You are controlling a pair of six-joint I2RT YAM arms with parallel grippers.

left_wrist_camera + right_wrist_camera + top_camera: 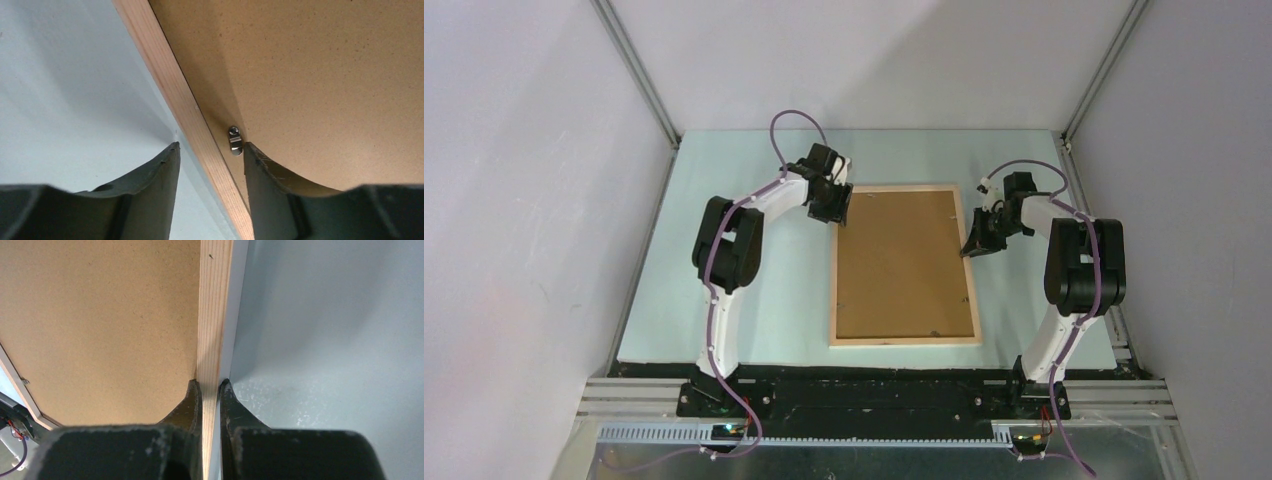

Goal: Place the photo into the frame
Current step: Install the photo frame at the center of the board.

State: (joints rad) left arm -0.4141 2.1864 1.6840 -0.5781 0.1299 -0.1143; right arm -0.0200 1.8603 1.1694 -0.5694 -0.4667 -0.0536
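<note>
frame [905, 342]: pale bare-wood rails with fine straight grain; whitish strip down the outer side in right wrist view.
Backing board [902, 262], centre: flat mid-brown, tiny dark speckle.
Clip [234, 140]: bright silver.
Tabletop [754, 300]: plain pale mint-blue, faint whitish scuffs lower right in right wrist view.
Left arm [722, 330], right arm [1049, 345]: white links, black elbows.
Cable [792, 113]: purple.
Jaws: dark charcoal.

The frame [904, 341] covers the centre; table [754, 300] margins free.
</note>
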